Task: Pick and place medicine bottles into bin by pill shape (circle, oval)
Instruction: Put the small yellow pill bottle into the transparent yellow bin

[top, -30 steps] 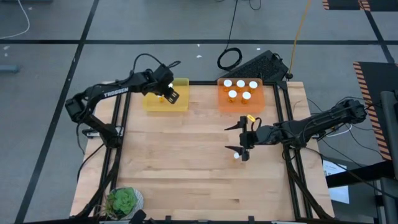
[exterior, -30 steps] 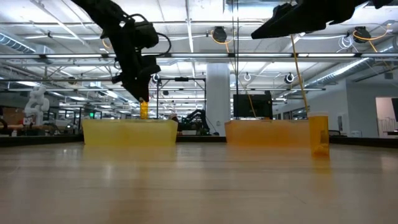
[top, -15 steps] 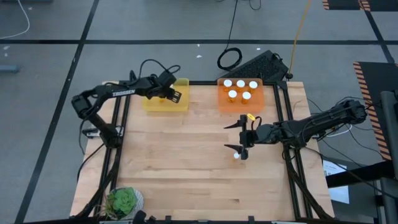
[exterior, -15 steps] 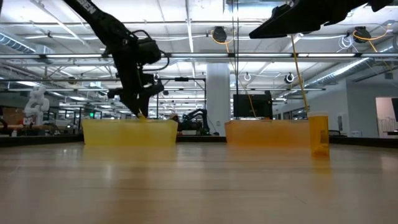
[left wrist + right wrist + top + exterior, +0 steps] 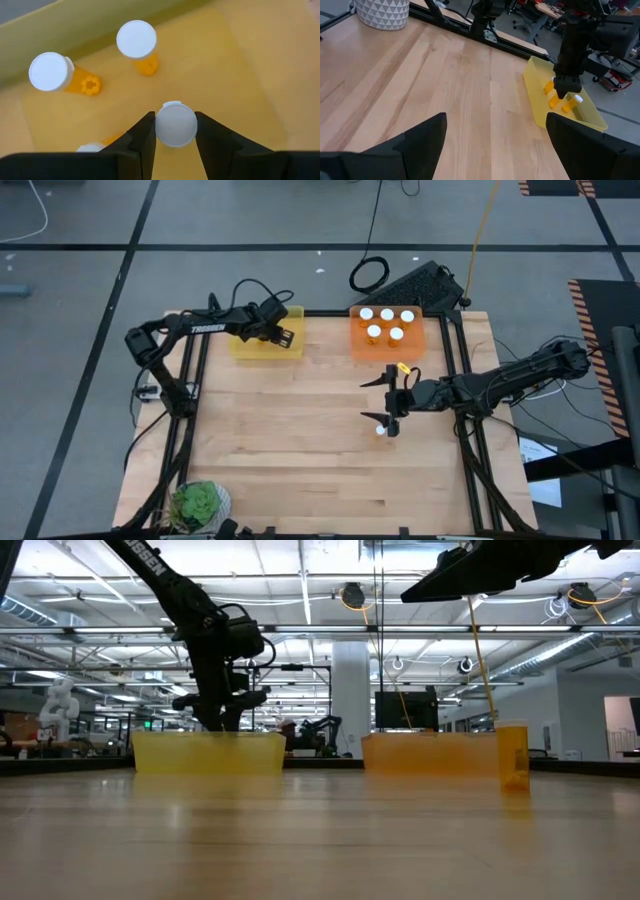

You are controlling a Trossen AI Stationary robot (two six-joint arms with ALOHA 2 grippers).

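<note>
My left gripper (image 5: pixel 279 335) reaches down into the yellow bin (image 5: pixel 290 316) at the far left, shut on a medicine bottle with a round white cap (image 5: pixel 175 124). Three more white-capped amber bottles (image 5: pixel 136 40) (image 5: pixel 50 72) (image 5: pixel 92 147) are in that bin. The orange bin (image 5: pixel 357 346) at the far right holds several white-capped bottles (image 5: pixel 386 315). My right gripper (image 5: pixel 373 400) hangs open above the table's right middle, holding nothing. One bottle is on the table beside it, on its near side. My left gripper pinches the bottle between its two fingers (image 5: pixel 145 137), which stand on opposite sides at the white cap's rim (image 5: pixel 161 131). The fingers come from above, pointing down into the yellow bin. The bottle stands upright, cap up; its base is hidden under the cap.
A potted green plant (image 5: pixel 197 503) sits at the table's near left corner. A dark keyboard (image 5: pixel 420 282) and a coiled cable (image 5: pixel 369 275) lie beyond the far edge. The table's wooden middle (image 5: pixel 290 420) is bare.
My left gripper has gone down into the yellow bin with its bottle, which has sunk behind the bin's wall in the low view. The arm has leaned lower toward the bin.
</note>
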